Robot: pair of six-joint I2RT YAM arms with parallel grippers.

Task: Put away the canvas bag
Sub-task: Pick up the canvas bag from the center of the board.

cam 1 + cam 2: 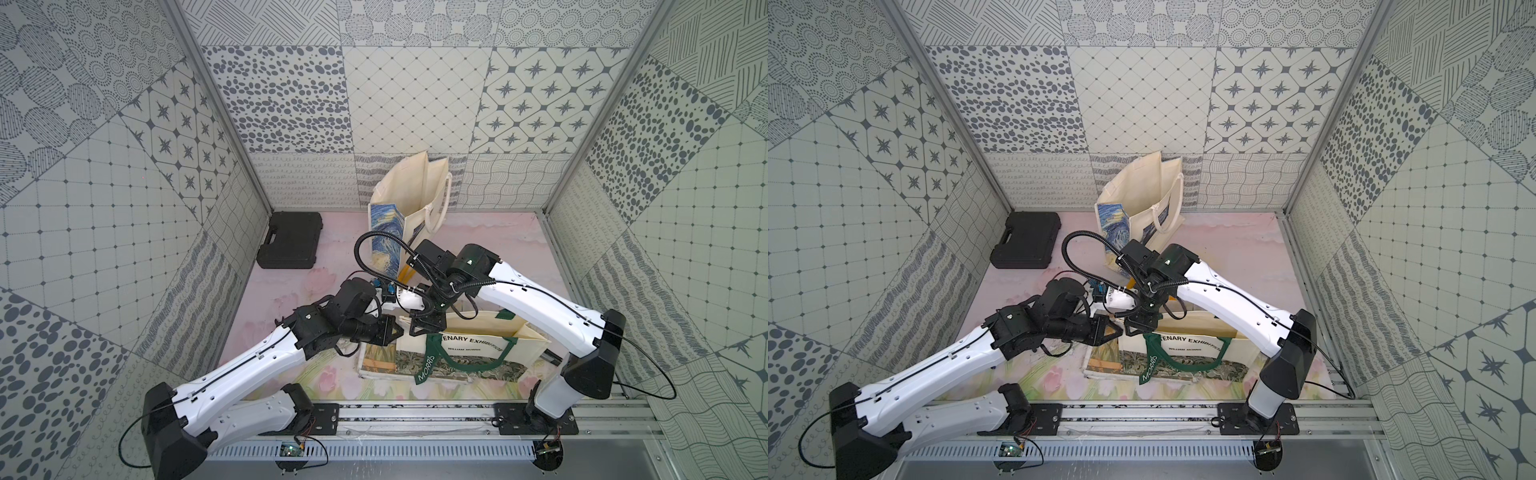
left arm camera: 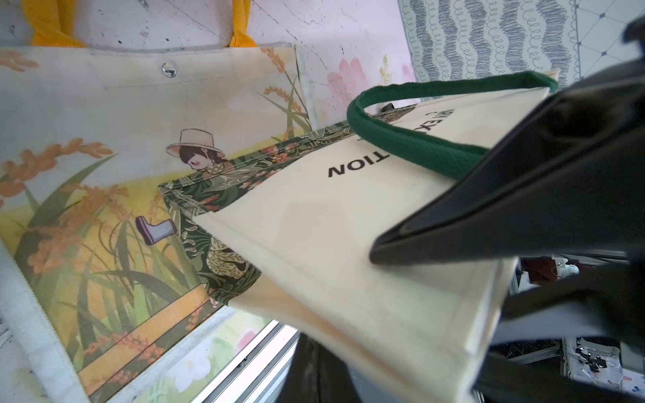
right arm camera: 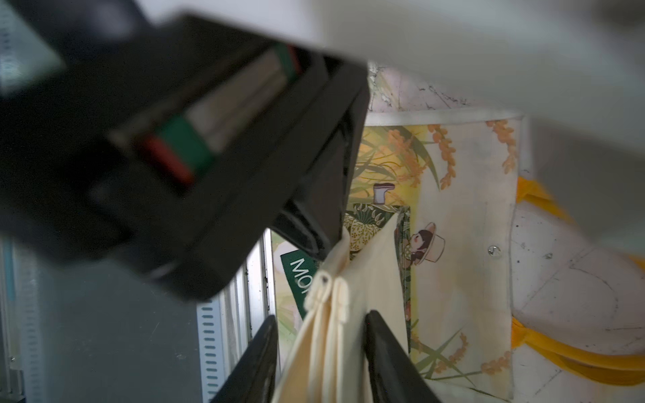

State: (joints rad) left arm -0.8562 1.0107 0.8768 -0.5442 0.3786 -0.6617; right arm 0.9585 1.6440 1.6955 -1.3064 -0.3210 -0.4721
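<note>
The cream green-handled canvas bag point(image 1: 469, 349) at five o'clock risked slipping: left fingers point(image 2: 488, 209) clamped one corner; whether right fingers point(image 3: 384, 349) gripped was unclear.

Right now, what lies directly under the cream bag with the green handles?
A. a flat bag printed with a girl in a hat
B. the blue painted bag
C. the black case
A: in the left wrist view the cream bag overlaps the flat printed bag, hiding part of the girl.

I see matt cream cloth on the canvas bag point(image 1: 469, 353), its coarse woven green handle point(image 2: 412, 146), and a textured black plastic case point(image 1: 289, 240).
</note>
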